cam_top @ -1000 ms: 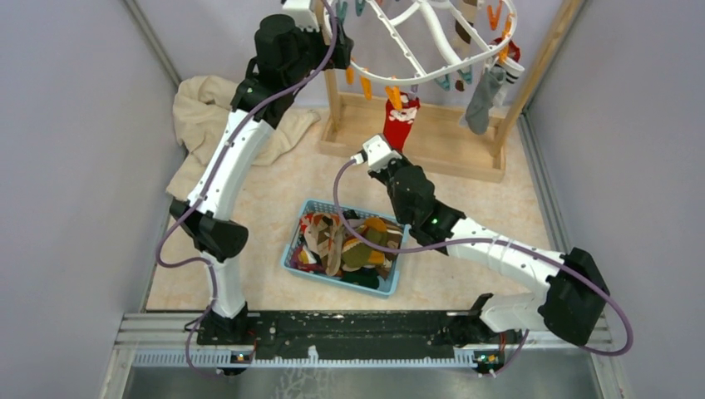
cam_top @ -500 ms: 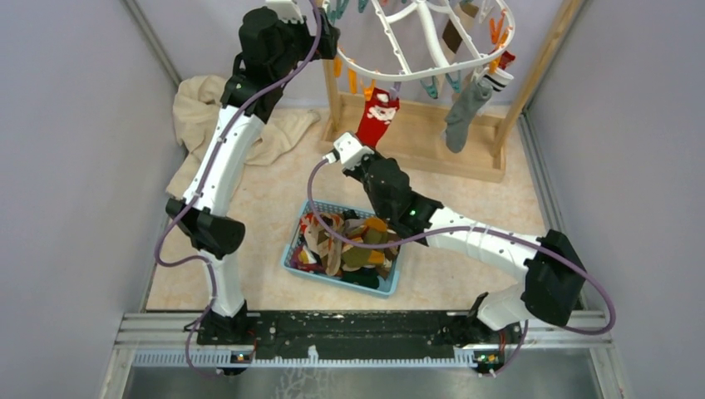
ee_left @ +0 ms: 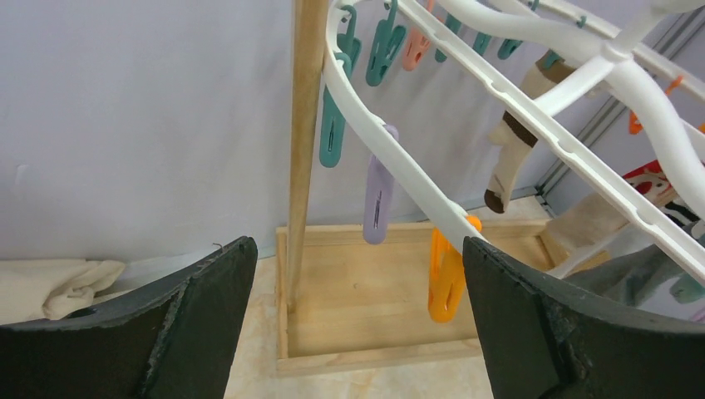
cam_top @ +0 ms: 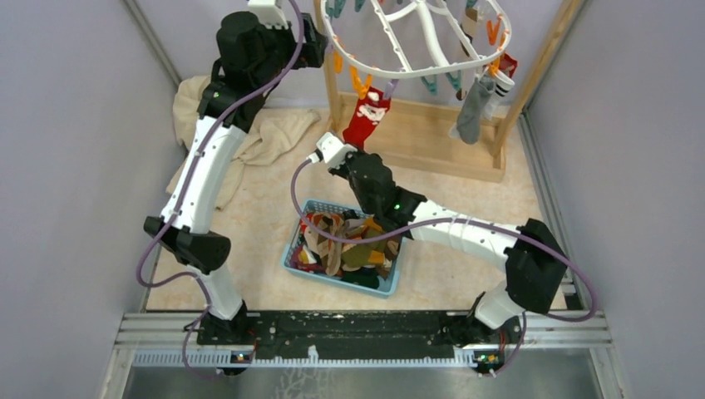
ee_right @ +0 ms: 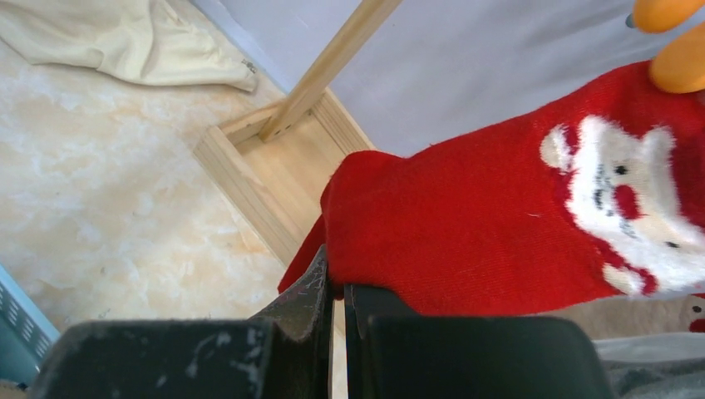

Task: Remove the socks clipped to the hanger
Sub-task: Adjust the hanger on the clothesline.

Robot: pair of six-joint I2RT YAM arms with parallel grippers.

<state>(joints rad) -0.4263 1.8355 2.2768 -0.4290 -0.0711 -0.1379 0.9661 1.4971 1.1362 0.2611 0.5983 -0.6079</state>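
We find the right gripper (ee_right: 337, 309) pressed together on the lower tip of the red sock (ee_right: 499, 208), with the cloth running into the seam between its fingers. In the overhead view the sock hangs just above centre. Its top is caught in an orange clip (cam_top: 362, 84) on the near rim of the hanger (ee_left: 399, 154). Its long axis runs from the clip down and left to the fingers.

We judge the coming move to be a pull to the left with the sock still clipped, turning the hanger to bring its clips toward the open left gripper, and not yet toward the basket (cam_top: 293, 249) below, where loose socks (cam_top: 345, 245) lie.

The left gripper (cam_top: 314, 43), at upper left, has its fingers spread wide and holds nothing, and the rim lies ahead of them. A grey sock (cam_top: 472, 108) hangs clipped at upper right, nearer the right arm.

Risk: the hanger may swing too far with the pull.
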